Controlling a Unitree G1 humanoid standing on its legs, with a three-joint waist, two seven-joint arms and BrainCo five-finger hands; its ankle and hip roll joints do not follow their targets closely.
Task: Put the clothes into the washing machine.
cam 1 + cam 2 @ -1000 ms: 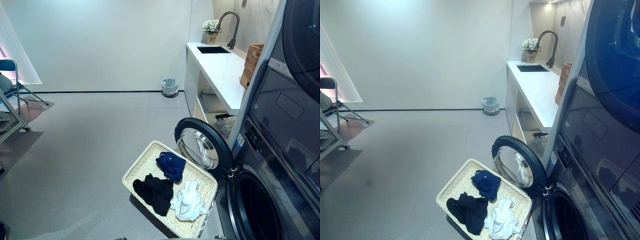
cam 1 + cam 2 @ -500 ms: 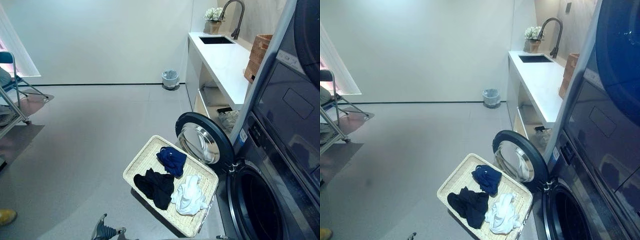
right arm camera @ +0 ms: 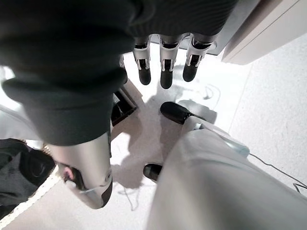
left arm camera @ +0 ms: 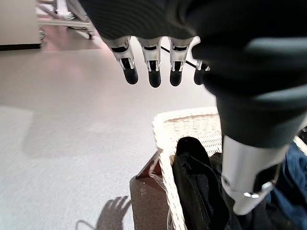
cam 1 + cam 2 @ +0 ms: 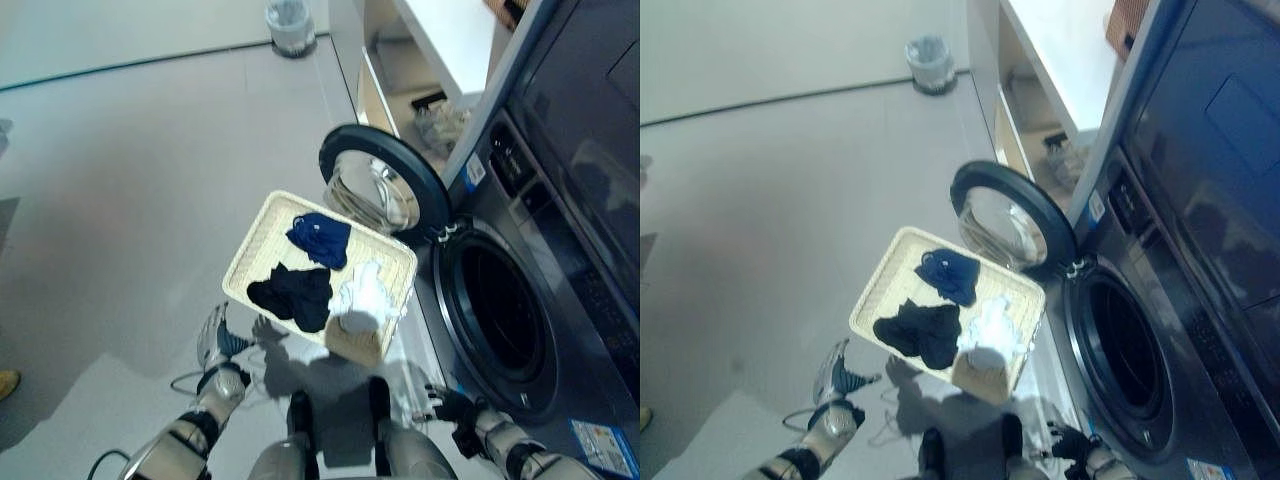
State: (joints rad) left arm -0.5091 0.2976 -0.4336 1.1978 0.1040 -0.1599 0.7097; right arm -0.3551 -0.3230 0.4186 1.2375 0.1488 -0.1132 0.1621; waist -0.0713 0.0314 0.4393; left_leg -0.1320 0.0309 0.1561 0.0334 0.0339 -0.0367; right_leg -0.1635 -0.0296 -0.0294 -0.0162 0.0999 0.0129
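Left eye view: scene from above.
Basket (image 5: 262, 237): woven, centre of frame, on a stand, just left of the washing machine (image 5: 500, 310).
Clothes: black garment (image 5: 293, 294), blue garment (image 5: 320, 237) and white garment (image 5: 364, 296), all lying in the basket.
Door (image 5: 380, 185): swung open, upper centre.
Left hand (image 5: 213, 340): lower left, fingers straight and loose, empty.
Right hand (image 5: 447, 405): lower right, relaxed, empty.
Step advice: reach for the black garment, nearest the left hand; gather it whole so nothing trails.

Right hand (image 3: 81, 91), fingers (image 3: 165, 67) straight, above floor (image 3: 273, 115).
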